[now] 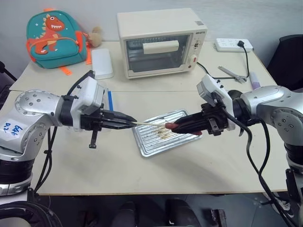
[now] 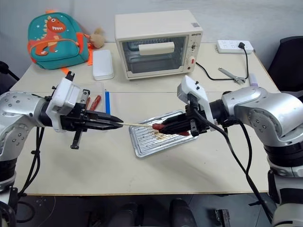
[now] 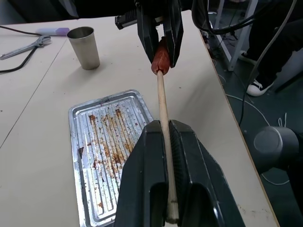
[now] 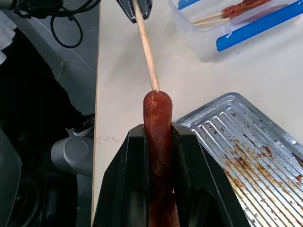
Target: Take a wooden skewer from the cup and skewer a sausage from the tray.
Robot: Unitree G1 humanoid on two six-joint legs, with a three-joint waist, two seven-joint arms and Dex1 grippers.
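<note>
My left gripper (image 1: 130, 122) is shut on the wooden skewer (image 3: 162, 109), holding it level above the table and pointing toward my right gripper (image 1: 171, 126). That gripper is shut on the dark-red sausage (image 4: 157, 124), which it holds above the silver tray (image 1: 156, 137). The skewer's tip touches the near end of the sausage (image 3: 160, 60). The tray (image 3: 102, 151) has a ridged bottom with brown grease marks and nothing else on it. The steel cup (image 3: 84, 47) stands upright on the table beyond the tray.
A cream toaster oven (image 1: 161, 42) stands at the back, with a dinosaur backpack (image 1: 56, 39) to its left and a power strip (image 1: 233, 45) to its right. A clear plastic tray with blue edges (image 4: 236, 23) holds finished skewers. An adjustable wrench lies at the right.
</note>
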